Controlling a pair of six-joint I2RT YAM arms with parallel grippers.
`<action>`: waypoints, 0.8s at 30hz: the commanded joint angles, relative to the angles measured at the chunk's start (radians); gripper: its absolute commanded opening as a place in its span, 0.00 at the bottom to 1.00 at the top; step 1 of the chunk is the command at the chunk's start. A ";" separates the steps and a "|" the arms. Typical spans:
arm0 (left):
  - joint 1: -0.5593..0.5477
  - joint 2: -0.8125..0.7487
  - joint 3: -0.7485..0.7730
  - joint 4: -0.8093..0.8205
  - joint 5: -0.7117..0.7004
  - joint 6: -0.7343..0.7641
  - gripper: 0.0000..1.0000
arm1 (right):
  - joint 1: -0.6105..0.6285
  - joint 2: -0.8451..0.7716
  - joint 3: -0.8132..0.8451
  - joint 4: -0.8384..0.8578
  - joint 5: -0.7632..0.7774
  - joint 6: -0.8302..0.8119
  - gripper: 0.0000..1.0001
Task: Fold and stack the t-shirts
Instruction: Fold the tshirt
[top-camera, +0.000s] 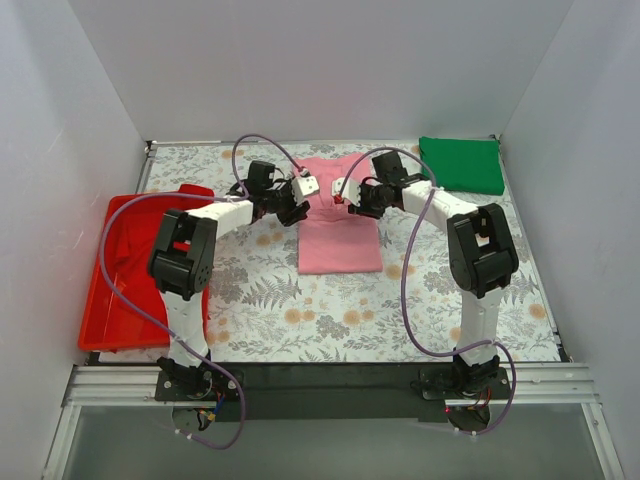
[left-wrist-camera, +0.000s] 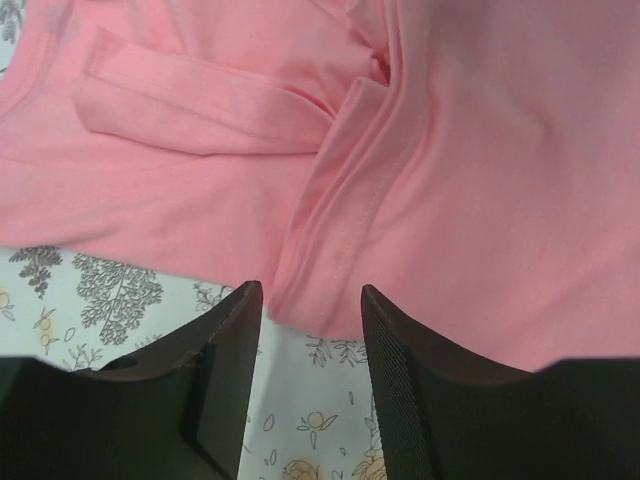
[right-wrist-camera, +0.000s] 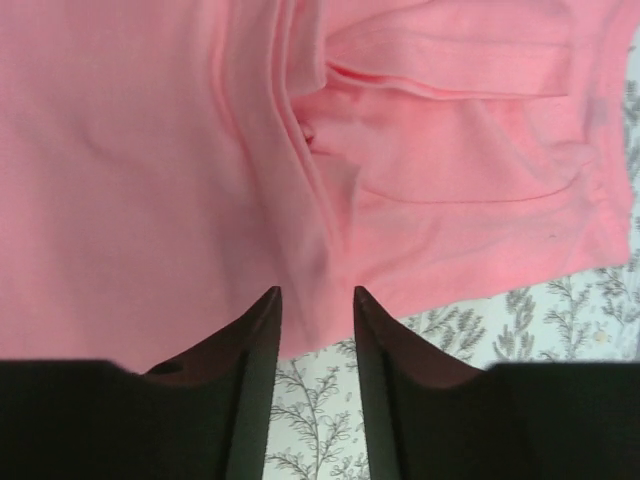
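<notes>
The light pink t-shirt (top-camera: 338, 235) lies partly folded in the middle of the table, sleeves turned in. My left gripper (top-camera: 297, 203) is at its left edge, open, with the folded edge (left-wrist-camera: 330, 250) just beyond the fingertips. My right gripper (top-camera: 352, 203) is at its right edge, open, with the shirt's edge (right-wrist-camera: 310, 260) between the fingertips. Neither grips the fabric. The dark green t-shirt (top-camera: 461, 163) lies folded at the far right corner.
A red plastic tray (top-camera: 125, 270) sits at the table's left edge. The table has a floral cloth (top-camera: 300, 310). White walls close in the left, right and back. Both arms' cables loop over the table.
</notes>
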 joint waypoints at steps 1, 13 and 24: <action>0.028 -0.076 0.052 0.021 -0.008 -0.081 0.45 | -0.006 -0.058 0.071 0.062 0.011 0.050 0.43; -0.034 -0.478 -0.368 -0.051 0.142 -0.020 0.47 | 0.016 -0.458 -0.330 -0.067 -0.113 0.015 0.38; -0.153 -0.458 -0.546 0.098 0.049 0.014 0.47 | 0.103 -0.484 -0.562 0.002 -0.081 0.035 0.37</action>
